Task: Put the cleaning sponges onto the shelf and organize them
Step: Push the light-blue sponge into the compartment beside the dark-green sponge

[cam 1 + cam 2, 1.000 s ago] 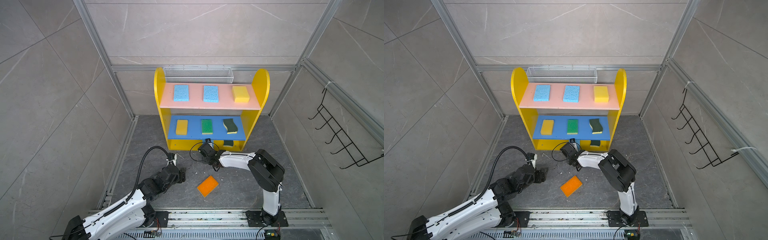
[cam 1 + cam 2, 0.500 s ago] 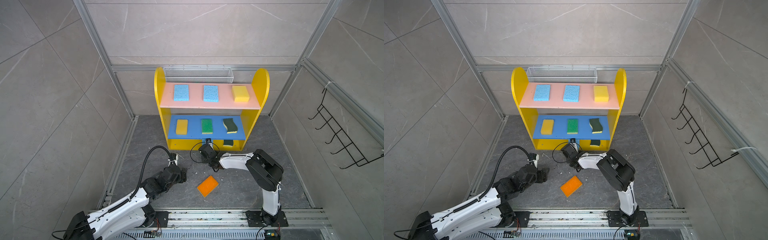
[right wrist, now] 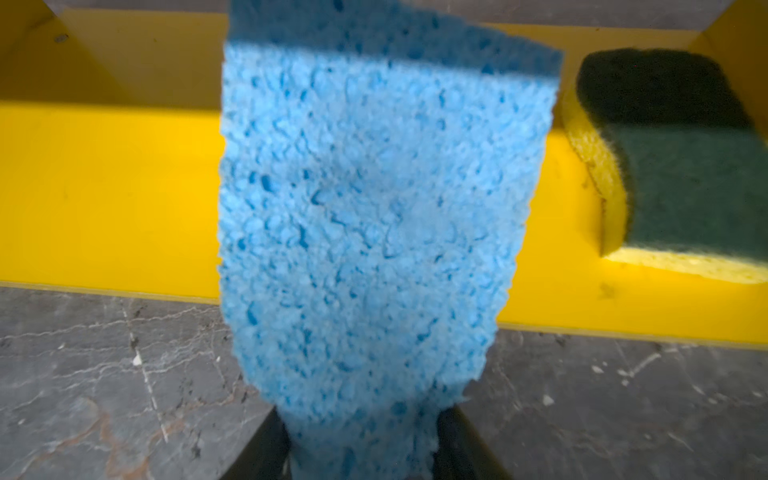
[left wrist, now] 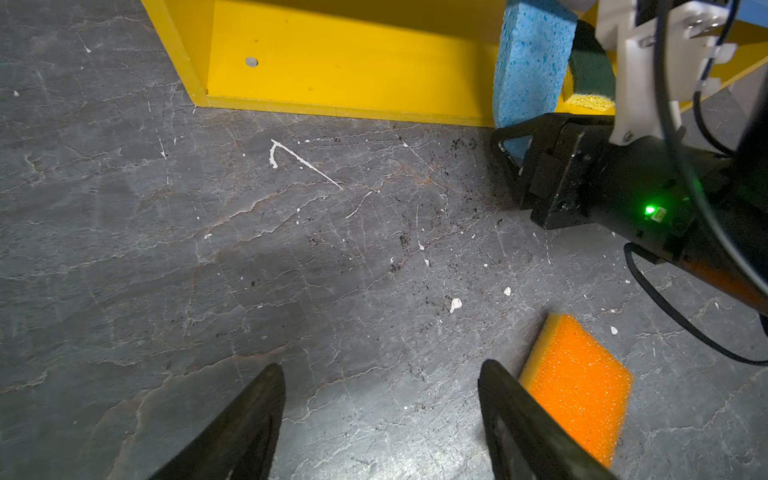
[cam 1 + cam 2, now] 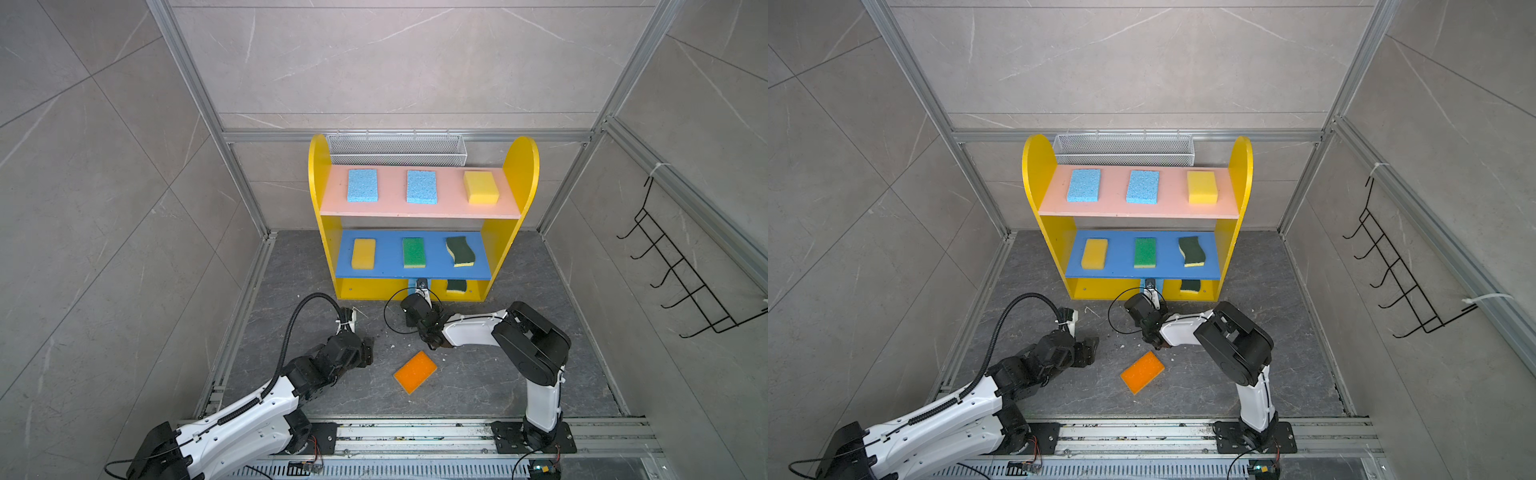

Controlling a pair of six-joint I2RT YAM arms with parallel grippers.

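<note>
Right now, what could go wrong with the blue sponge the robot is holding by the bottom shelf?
1. The right claw pinches the blue sponge only at one end, so it might flop over or slip out.
2. The sponge is held upright close under the blue board, so its far end could catch there.
3. The dark green sponge lies just beside it and might get bumped out of place.

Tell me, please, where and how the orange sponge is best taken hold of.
Probably best to grip the orange sponge across its two long edges, coming from straight above. It lies flat on the floor, turned diagonally, with nothing crowding it, so the jaws should be rotated to match. The open left gripper hovers beside it, empty.
</note>
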